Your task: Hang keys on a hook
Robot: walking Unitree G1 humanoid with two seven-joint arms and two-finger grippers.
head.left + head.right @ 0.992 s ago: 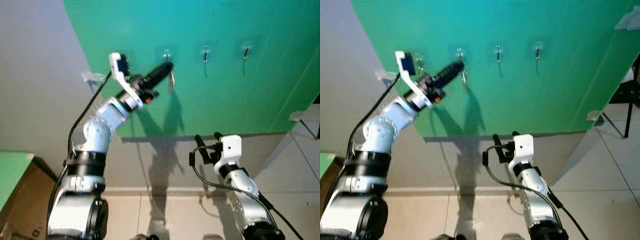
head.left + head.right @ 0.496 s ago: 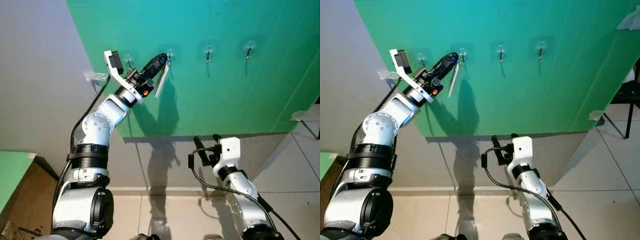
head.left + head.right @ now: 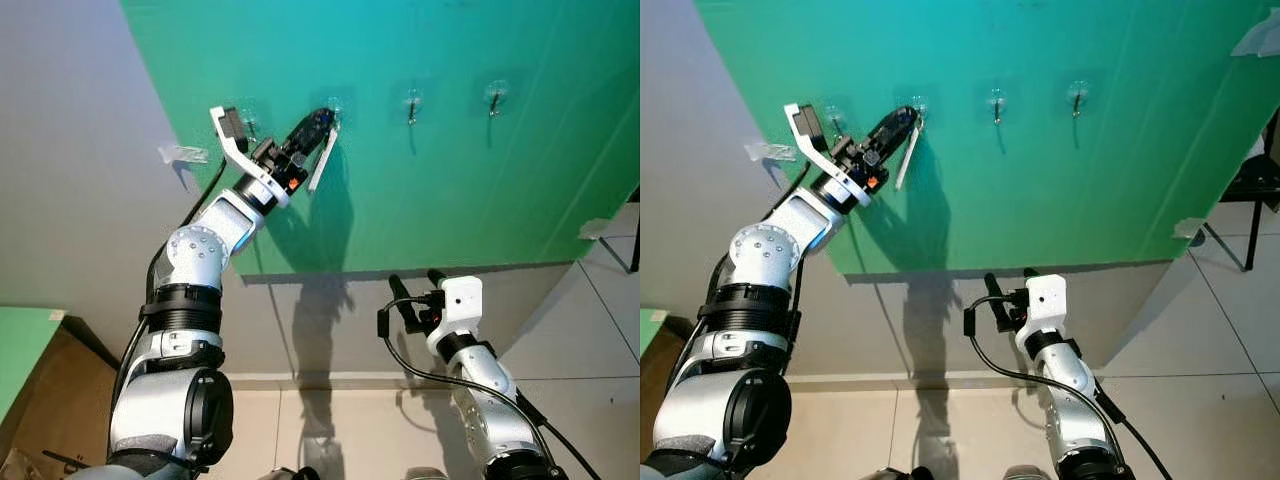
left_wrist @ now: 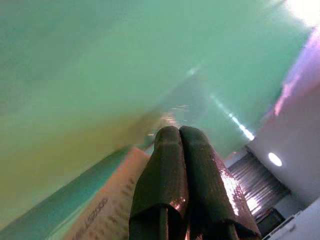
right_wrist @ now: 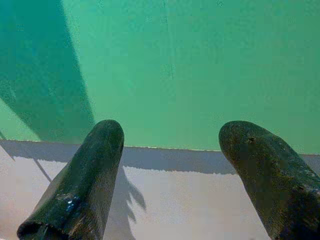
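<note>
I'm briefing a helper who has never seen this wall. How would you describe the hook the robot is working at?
Find the green board on the grey wall, with a row of small clear hooks near its top. The hook in question is second from the left. It alone has the left gripper raised to it, with a pale tag dangling below; the two hooks to its right are bare.

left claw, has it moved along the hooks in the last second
Yes. The left claw drew back slightly leftward from the second hook, and the tag it holds now hangs slanting below that hook.
</note>
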